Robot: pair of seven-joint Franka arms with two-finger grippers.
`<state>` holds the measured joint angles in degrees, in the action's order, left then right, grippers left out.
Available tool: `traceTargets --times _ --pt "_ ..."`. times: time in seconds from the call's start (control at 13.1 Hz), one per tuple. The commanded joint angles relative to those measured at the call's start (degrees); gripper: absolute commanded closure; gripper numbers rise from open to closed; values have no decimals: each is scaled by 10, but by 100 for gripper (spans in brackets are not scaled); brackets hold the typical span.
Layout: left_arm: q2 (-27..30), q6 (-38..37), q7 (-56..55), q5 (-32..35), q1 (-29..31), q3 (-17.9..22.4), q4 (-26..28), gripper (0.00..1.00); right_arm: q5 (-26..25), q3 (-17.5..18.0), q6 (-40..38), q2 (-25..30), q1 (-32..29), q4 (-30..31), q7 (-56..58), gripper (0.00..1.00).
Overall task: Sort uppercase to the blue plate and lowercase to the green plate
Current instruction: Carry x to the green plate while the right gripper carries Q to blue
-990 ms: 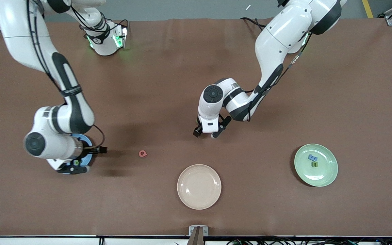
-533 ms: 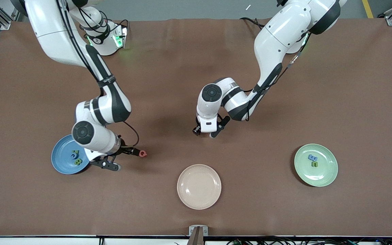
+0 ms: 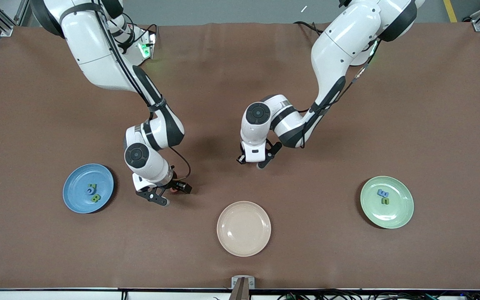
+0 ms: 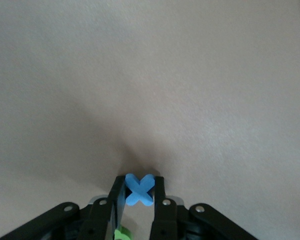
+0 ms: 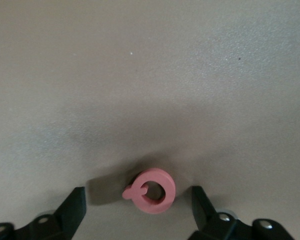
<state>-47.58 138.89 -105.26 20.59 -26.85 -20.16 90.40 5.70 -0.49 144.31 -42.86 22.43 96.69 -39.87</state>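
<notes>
My left gripper is low over mid-table and shut on the blue cross-shaped lowercase piece, which is pinched between its fingertips. A green scrap shows deeper between the jaws. My right gripper is open and down at the table, its fingers straddling the pink-red uppercase Q without touching it. In the front view that right gripper sits between the blue plate and the cream plate. The blue plate holds a blue letter and two green letters. The green plate holds a blue piece and a green piece.
A cream plate lies near the table's front edge, nearer to the front camera than both grippers. The blue plate is toward the right arm's end of the table, the green plate toward the left arm's end. Brown mat covers the table.
My right arm swung from over the blue plate across to the pink Q and lowered its open jaws around it. My left gripper closed on the blue cross.
</notes>
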Motion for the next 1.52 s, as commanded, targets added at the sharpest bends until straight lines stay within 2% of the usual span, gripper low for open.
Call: traceTargets --times 0.0,0.23,0.46,0.61,0.76,0.91,1.14,1.37,1.45 --pt "27 -46 3 19 4 5 -5 100 8 -3 -3 7 -1 3 5 23" --pt "61 -96 32 46 28 4 -14 100 8 -3 -5 7 -2 3 9 51" --pt "114 -157 146 45 75 3 -8 100 7 -3 -6 8 -4 3 16 82" --pt "130 -176 221 45 113 0 -1 100 7 -4 -13 12 -13 -1 29 95" --pt "136 -194 299 44 156 -2 4 100 8 -4 -93 26 -60 -27 100 95" --pt "137 -197 364 44 189 -3 10 100 9 -3 -176 30 -123 -67 221 95" --pt "158 -208 470 45 254 -4 28 100 5 -6 -199 32 -197 -88 404 95" --pt "161 -208 586 44 313 -5 43 100 1 -8 -206 30 -230 -85 483 90" --pt "159 -203 626 44 335 -4 44 100 1 -8 -206 28 -234 -84 493 85"
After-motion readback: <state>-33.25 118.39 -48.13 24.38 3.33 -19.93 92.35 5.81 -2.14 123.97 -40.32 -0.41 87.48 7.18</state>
